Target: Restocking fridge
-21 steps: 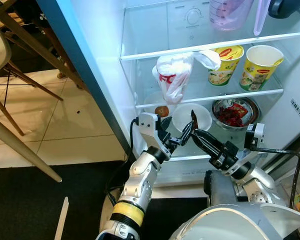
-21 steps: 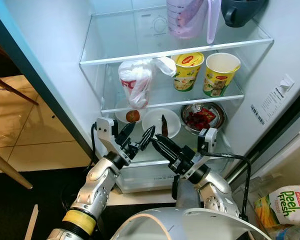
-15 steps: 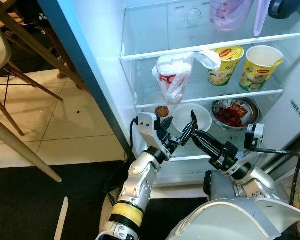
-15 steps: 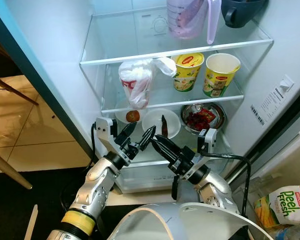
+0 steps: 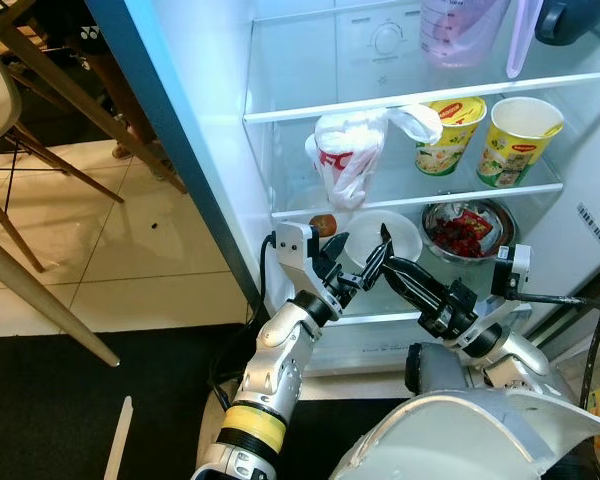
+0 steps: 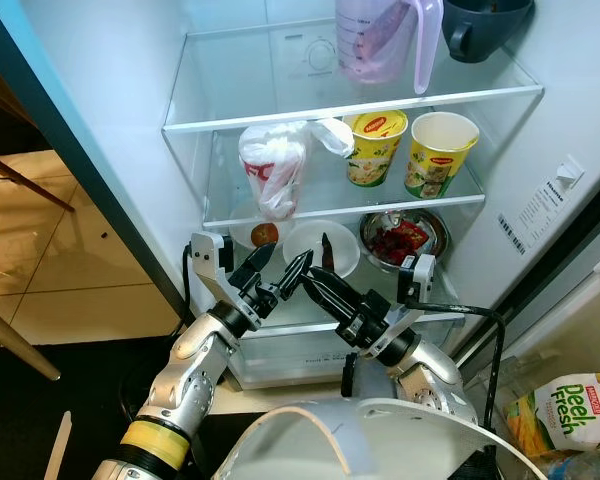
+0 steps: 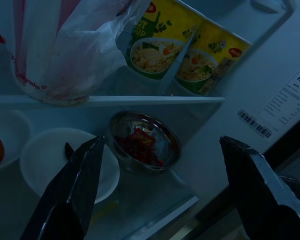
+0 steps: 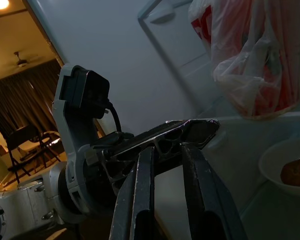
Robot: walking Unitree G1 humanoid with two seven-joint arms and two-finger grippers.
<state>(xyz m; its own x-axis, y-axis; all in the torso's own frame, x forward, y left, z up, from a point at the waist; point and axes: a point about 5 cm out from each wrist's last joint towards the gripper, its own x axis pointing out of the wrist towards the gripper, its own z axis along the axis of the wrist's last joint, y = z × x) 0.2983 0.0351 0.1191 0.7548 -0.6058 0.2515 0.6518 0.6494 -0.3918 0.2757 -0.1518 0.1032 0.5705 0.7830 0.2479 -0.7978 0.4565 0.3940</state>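
both end effectors are raised in front of the open fridge (image 6: 110,120), at the lip of its lowest shelf. the left end effector (image 6: 277,270) has its two black fingers spread wide, nothing between them; in the left wrist view the steel bowl of red food (image 7: 142,142) sits framed between the two fingers, untouched. the right end effector (image 6: 315,285) has its fingers drawn nearly together with only a thin slit between them, gripping nothing; its tips sit just beside the left end effector's tips, at about 3 o'clock from them.

on the lowest shelf, a white bowl with a dark piece in it (image 6: 322,249) lies just beyond the fingertips, the steel bowl at its 3 o'clock, and a small white bowl holding a brown egg-like item (image 6: 260,233) at its 9 o'clock. on the shelf above stand a white and red plastic bag (image 6: 271,167) and two yellow noodle cups (image 6: 376,146), the right-hand one open-topped. the top shelf holds a clear measuring jug (image 6: 380,40).
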